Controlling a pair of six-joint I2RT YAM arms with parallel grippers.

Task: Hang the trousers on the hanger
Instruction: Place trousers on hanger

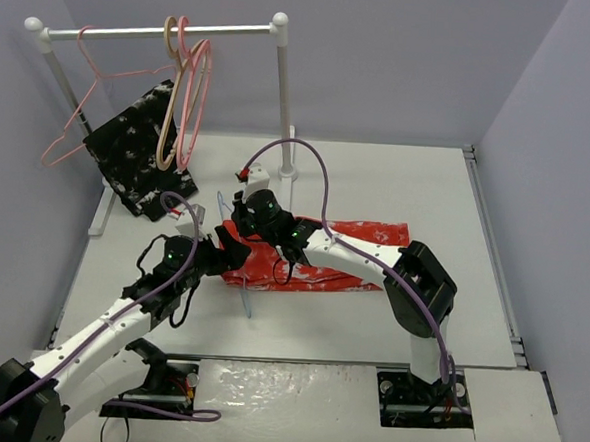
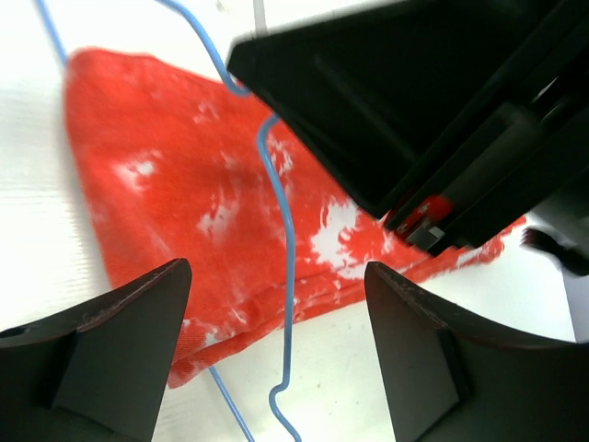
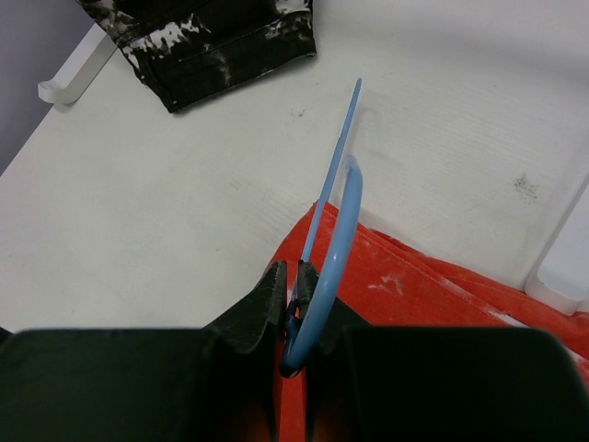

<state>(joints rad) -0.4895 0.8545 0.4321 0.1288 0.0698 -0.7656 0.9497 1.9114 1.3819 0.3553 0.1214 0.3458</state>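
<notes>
The red-orange trousers [image 1: 343,254] lie folded flat on the white table, also seen as the trousers [image 2: 184,203] in the left wrist view and the trousers [image 3: 423,290] in the right wrist view. The light-blue wire hanger [image 1: 246,296] is held up at their left end. My right gripper [image 3: 293,273] is shut on the hanger [image 3: 333,230] near its hook and sits over the trousers' left end [image 1: 247,213]. My left gripper [image 1: 228,252] is just beside it. Its fingers [image 2: 110,350] stand open on either side of the hanger's wire [image 2: 288,304] without touching it.
A white clothes rack [image 1: 156,30] stands at the back left, carrying a thin pink wire hanger [image 1: 76,117] and thicker pink and beige hangers [image 1: 188,94]. A black white-speckled garment [image 1: 139,156] hangs down below the rail. The rack's right post [image 1: 282,100] rises just behind the grippers.
</notes>
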